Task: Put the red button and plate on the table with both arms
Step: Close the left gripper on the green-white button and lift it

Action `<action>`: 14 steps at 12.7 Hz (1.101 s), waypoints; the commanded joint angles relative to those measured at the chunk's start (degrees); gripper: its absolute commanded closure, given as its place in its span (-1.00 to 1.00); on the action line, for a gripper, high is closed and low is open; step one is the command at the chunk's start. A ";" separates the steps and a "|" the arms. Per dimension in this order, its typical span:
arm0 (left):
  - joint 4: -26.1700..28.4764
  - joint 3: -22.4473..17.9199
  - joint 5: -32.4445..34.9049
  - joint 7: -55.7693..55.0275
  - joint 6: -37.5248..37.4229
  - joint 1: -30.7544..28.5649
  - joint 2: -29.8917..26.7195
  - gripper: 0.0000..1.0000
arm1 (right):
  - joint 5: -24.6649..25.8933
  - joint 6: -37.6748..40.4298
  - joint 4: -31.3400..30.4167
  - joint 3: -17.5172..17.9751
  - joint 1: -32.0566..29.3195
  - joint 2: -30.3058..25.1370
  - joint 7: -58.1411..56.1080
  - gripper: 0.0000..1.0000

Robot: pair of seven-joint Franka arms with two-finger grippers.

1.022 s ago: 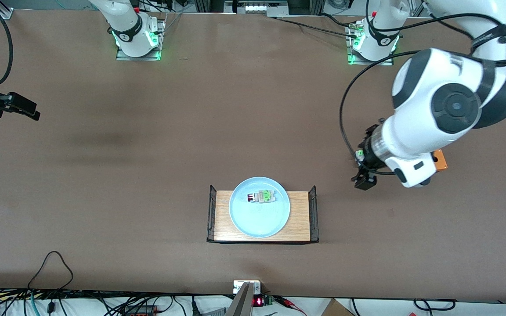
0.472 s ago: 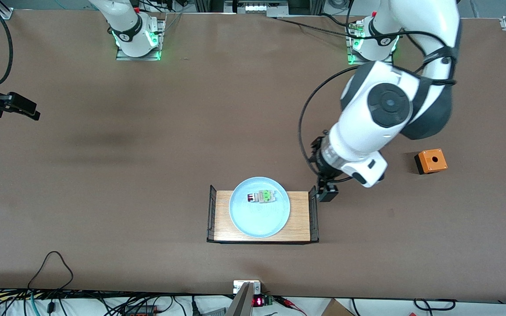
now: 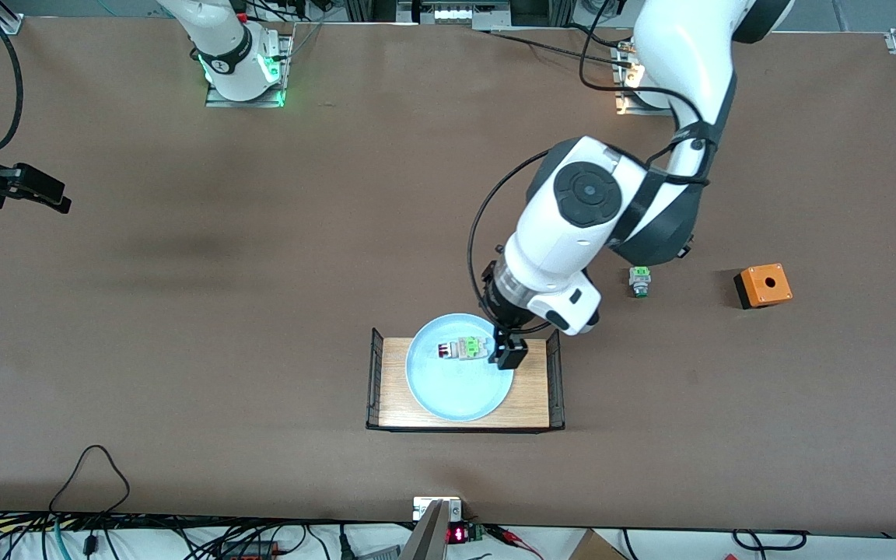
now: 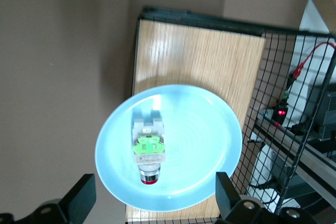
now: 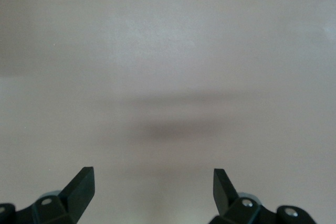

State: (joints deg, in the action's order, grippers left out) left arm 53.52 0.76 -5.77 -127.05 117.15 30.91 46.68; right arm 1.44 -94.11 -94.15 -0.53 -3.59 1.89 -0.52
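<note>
The light blue plate [image 3: 456, 389] sits on a small light-wood tray [image 3: 532, 389] on the brown table [image 3: 261, 295]. The red button [image 3: 460, 348] lies on its side in the plate, on the part farther from the front camera. My left gripper [image 3: 509, 351] hangs open and empty over the plate's rim toward the left arm's end. In the left wrist view the button [image 4: 148, 148] lies on the plate [image 4: 205, 140] just ahead of the open left gripper [image 4: 153, 199]. My right gripper [image 3: 51, 198] waits open and empty over bare table at the right arm's end, as the right wrist view [image 5: 152, 184] shows.
The tray has black wire ends [image 3: 554, 377]. A green-and-white switch with no red cap [image 3: 639, 280] and an orange box with a hole [image 3: 763, 285] stand on the table toward the left arm's end.
My left arm swung from beside the orange box across to the tray, and its gripper is now over the plate's rim. The switch came into view. The right arm has not moved.
</note>
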 commanded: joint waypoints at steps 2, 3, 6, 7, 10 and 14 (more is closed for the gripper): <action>-5.18 -4.54 -0.82 -1.53 3.26 3.88 5.44 -1.00 | 0.06 0.42 0.19 0.00 -0.10 -0.49 -0.80 -1.00; -5.18 -4.72 -0.82 -1.53 4.22 3.89 5.79 -1.00 | 0.06 0.42 0.19 0.00 -0.10 -0.49 -0.72 -1.00; -5.09 -5.60 -0.64 -1.18 5.46 4.07 7.20 -1.00 | 0.06 0.33 0.19 0.00 -0.10 -0.49 -0.71 -1.00; -4.92 -5.60 -0.47 -1.01 5.46 4.07 7.37 -1.00 | 0.06 0.33 0.19 0.00 -0.10 -0.49 -0.71 -1.00; -4.65 -5.86 -0.29 -1.01 5.37 4.77 8.17 -1.00 | 0.06 0.33 0.19 0.00 -0.10 -0.40 -0.71 -1.00; -4.65 -5.95 -0.29 -0.92 5.37 4.86 8.96 -1.00 | 0.06 0.33 0.19 0.00 -0.10 -0.40 -0.80 -1.00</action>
State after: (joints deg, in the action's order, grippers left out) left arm 51.16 -4.00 -5.77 -127.03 122.08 35.13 54.07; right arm 1.44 -94.11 -94.15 -0.53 -3.59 1.89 -0.52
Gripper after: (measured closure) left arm 0.000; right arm 0.000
